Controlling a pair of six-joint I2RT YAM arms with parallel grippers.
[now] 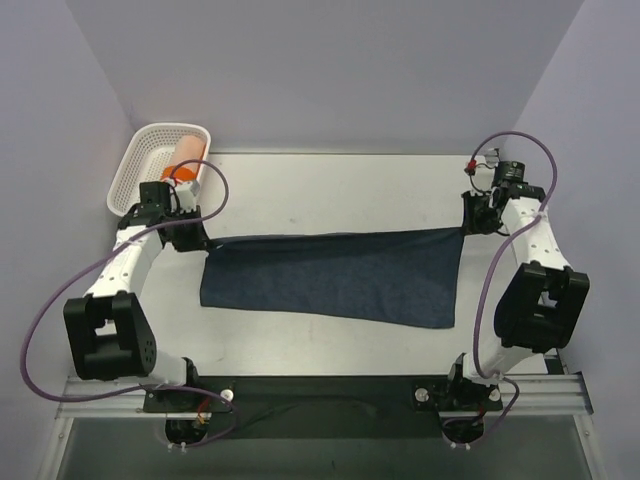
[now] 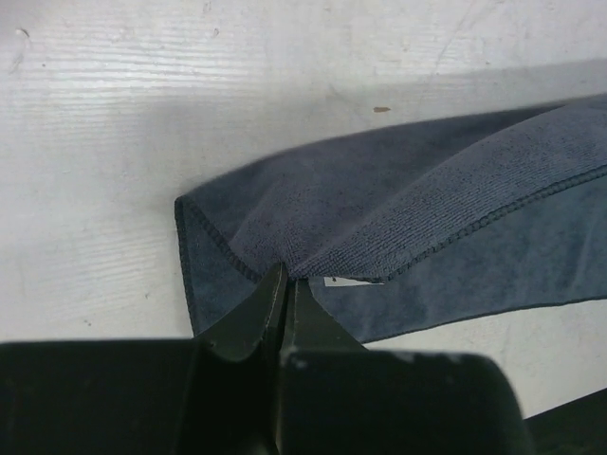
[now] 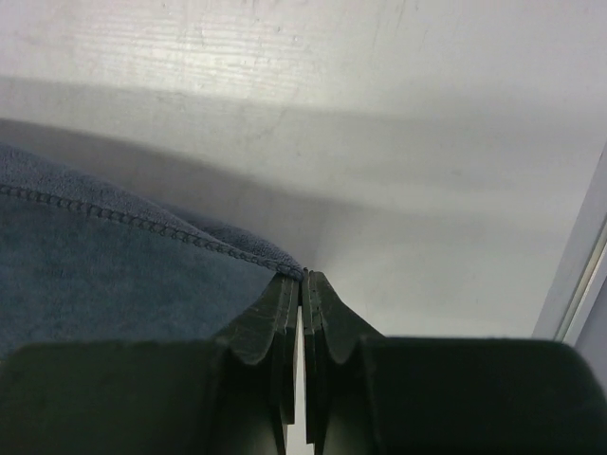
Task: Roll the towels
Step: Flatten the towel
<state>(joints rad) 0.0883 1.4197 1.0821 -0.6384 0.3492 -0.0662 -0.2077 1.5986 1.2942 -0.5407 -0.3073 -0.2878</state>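
A dark navy-blue towel (image 1: 335, 275) lies stretched across the table between my two arms. My left gripper (image 1: 200, 243) is shut on its far left corner. In the left wrist view the jaws (image 2: 286, 277) pinch a raised fold of the cloth (image 2: 398, 209). My right gripper (image 1: 467, 225) is shut on the far right corner; its closed tips (image 3: 305, 275) clamp the stitched hem of the towel (image 3: 104, 265). An orange towel (image 1: 186, 153) lies rolled in the basket at the back left.
The white lattice basket (image 1: 125, 180) stands at the table's back left corner, just behind my left gripper. Grey walls close in on the left, back and right. A metal rail (image 1: 320, 390) carries both arm bases at the near edge.
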